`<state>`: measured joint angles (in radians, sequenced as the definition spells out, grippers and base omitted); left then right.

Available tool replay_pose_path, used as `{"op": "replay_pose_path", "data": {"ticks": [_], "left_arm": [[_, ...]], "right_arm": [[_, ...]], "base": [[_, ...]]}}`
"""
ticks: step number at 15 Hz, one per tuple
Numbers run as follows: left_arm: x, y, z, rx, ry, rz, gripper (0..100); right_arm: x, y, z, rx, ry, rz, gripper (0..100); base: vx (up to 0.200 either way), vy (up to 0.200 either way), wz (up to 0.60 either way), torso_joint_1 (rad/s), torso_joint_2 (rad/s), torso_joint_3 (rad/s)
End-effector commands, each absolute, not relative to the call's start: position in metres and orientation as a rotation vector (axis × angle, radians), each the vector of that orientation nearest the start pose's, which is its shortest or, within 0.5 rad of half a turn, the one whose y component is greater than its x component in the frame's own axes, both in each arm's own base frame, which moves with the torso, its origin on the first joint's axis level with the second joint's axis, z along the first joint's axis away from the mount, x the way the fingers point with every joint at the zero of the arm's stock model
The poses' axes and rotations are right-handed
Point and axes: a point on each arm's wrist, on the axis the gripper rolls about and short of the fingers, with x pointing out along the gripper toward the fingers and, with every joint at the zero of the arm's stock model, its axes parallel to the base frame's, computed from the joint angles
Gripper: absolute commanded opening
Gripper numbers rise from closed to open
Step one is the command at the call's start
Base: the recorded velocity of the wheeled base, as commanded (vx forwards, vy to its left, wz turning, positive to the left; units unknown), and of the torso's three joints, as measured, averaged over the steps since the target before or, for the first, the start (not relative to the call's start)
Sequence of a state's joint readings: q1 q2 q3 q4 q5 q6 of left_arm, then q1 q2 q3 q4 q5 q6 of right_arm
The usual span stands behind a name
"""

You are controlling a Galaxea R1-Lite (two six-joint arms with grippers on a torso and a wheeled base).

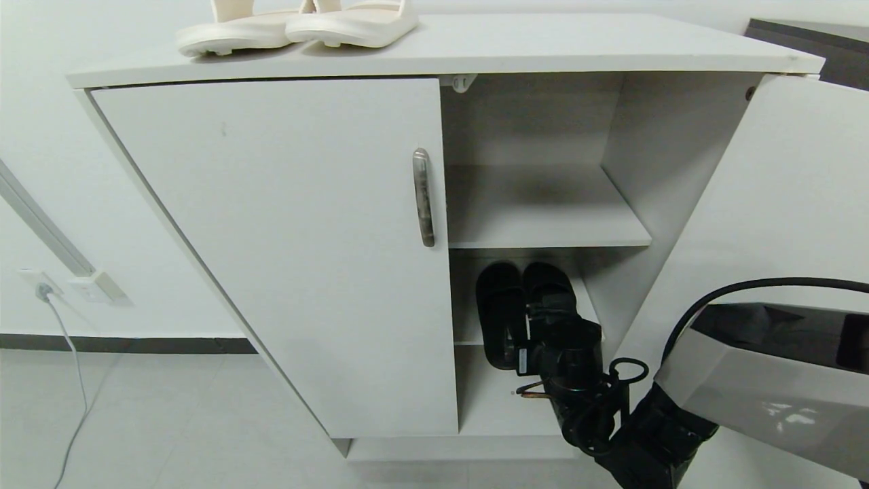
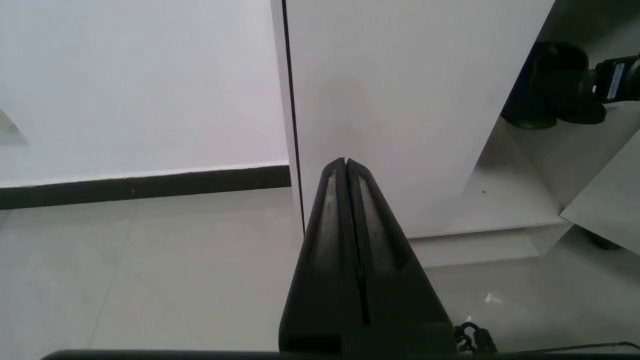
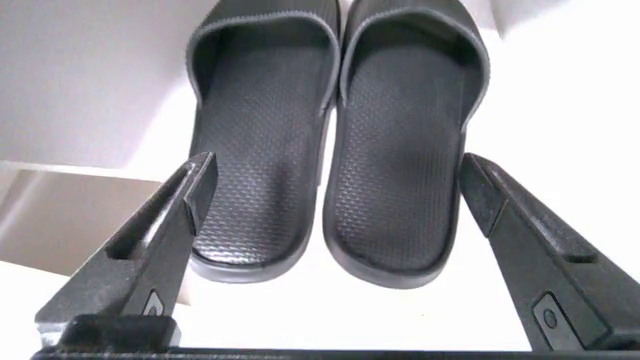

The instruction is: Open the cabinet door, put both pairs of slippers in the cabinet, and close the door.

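A pair of black slippers (image 1: 501, 309) lies side by side on the lower shelf inside the white cabinet (image 1: 543, 47), heels towards me. My right gripper (image 3: 335, 185) is open just in front of the black slippers (image 3: 335, 150), one finger outside each heel, holding nothing. Its wrist (image 1: 570, 360) reaches into the open right half of the cabinet. A cream pair of slippers (image 1: 299, 27) rests on the cabinet top at the left. The right door (image 1: 781, 204) is swung open; the left door (image 1: 271, 238) is closed. My left gripper (image 2: 345, 200) is shut and empty, low before the cabinet's left side.
The upper shelf (image 1: 543, 210) and the cabinet floor (image 1: 502, 407) are bare. A metal handle (image 1: 423, 197) sits on the closed left door. A wall socket with a cable (image 1: 44, 292) is at the far left, above grey floor tiles.
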<state>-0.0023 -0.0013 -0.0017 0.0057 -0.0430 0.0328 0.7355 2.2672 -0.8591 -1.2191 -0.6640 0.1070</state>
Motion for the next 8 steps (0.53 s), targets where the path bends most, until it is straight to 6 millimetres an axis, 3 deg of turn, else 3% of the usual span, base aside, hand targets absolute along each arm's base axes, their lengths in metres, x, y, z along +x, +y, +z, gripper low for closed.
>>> {"op": "replay_pose_path", "data": {"ticks": [1, 5, 8], "left_arm": [[-0.0229, -0.0009, 0.0753, 0.032, 0.004, -0.046, 0], [-0.0229, -0.0009, 0.0753, 0.032, 0.004, -0.046, 0], [-0.0229, -0.0009, 0.0753, 0.032, 0.004, -0.046, 0]], "right_arm": [[0.2984, 0.2526, 0.0524, -0.015, 0.148, 0.066, 100], [0.2974, 0.2533, 0.0507, -0.018, 0.152, 0.070, 100], [0.2965, 0.2532, 0.0503, -0.018, 0.152, 0.071, 100]], "base": [[0.000, 0.000, 0.00, 0.000, 0.00, 0.000], [0.000, 0.000, 0.00, 0.000, 0.00, 0.000], [-0.200, 0.000, 0.00, 0.007, 0.00, -0.001]]}}
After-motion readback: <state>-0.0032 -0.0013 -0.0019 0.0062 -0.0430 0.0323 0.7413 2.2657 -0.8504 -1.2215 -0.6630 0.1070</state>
